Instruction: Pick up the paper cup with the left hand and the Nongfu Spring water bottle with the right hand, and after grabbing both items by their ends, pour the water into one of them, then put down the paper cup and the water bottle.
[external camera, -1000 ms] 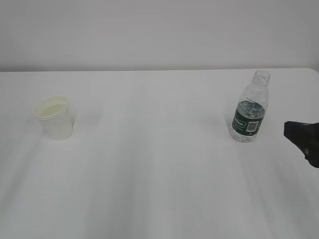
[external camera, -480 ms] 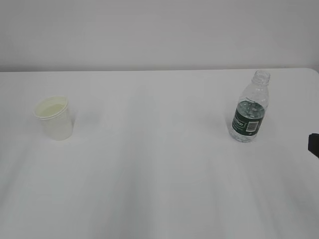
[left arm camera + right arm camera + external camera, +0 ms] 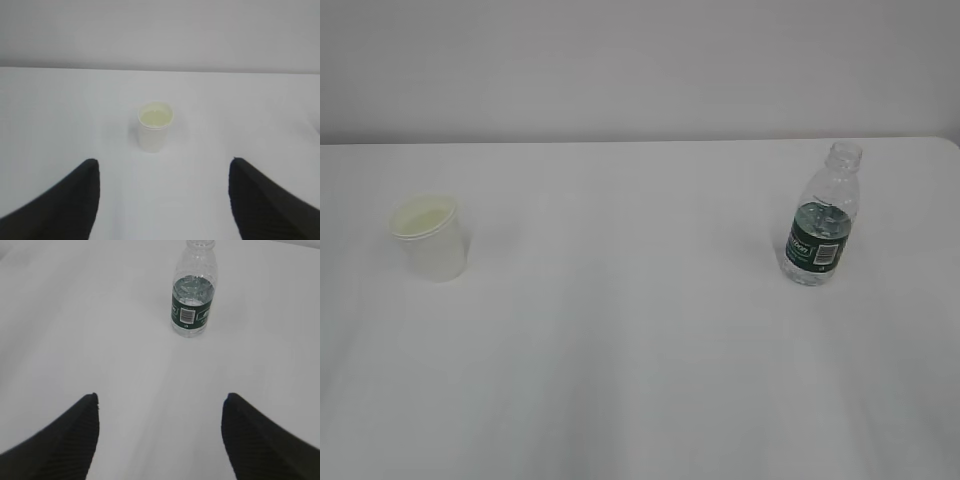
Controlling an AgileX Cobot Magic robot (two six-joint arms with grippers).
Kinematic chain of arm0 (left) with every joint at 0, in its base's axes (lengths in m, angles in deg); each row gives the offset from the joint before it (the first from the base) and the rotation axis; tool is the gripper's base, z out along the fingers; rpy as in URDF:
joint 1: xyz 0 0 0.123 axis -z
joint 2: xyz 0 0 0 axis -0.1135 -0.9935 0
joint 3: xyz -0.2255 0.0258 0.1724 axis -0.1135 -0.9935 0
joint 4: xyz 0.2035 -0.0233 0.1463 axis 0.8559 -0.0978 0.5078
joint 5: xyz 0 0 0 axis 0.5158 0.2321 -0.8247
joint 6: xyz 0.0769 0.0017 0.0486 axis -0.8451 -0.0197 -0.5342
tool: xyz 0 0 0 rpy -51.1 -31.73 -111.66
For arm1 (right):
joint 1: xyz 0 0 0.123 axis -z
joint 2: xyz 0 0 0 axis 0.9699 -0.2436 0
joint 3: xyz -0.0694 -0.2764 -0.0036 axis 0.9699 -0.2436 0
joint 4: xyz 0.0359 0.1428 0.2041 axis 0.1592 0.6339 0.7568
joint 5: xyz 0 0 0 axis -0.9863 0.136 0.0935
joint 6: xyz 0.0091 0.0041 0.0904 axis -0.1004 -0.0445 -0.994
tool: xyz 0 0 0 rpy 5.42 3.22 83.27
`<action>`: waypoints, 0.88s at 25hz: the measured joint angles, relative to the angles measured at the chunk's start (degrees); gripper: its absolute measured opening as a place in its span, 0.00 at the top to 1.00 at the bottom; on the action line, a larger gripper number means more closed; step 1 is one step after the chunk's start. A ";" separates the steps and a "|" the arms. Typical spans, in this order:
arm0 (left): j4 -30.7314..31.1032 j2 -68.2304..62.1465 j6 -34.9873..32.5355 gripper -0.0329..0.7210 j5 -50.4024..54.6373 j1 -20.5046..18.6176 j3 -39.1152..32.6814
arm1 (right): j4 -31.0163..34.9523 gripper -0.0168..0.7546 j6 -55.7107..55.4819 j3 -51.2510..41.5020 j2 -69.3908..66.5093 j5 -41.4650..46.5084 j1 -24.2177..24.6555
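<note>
The white paper cup stands upright at the table's left, with a pale yellowish inside. The clear Nongfu Spring water bottle, capless with a dark green label, stands upright at the right and holds some water. Neither arm shows in the exterior view. In the left wrist view the cup sits well ahead of my left gripper, whose black fingers stand wide apart with nothing between them. In the right wrist view the bottle stands ahead and slightly right of centre of my right gripper, which is also open and empty.
The white table stretches between cup and bottle, backed by a plain pale wall. The table's far right corner lies just behind the bottle.
The right gripper, seen at the exterior view's right edge a second ago, has drawn back out of that view. Cup and bottle have not moved.
</note>
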 joint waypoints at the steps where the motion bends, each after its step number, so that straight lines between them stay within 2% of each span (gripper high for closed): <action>1: -0.40 0.88 -0.50 0.21 1.06 0.00 0.00 | -0.09 0.23 0.00 0.05 0.39 0.73 0.00; 10: -4.83 3.98 -3.69 0.22 9.35 0.00 0.00 | -3.21 0.23 -1.98 0.33 5.73 8.43 0.00; 17: -5.08 3.98 -4.80 0.24 12.44 0.00 0.00 | -6.85 0.23 -4.94 0.33 11.16 15.10 0.00; 22: -5.08 3.98 -4.93 0.25 16.02 0.00 0.00 | -7.10 0.23 -5.17 1.22 13.59 17.75 0.00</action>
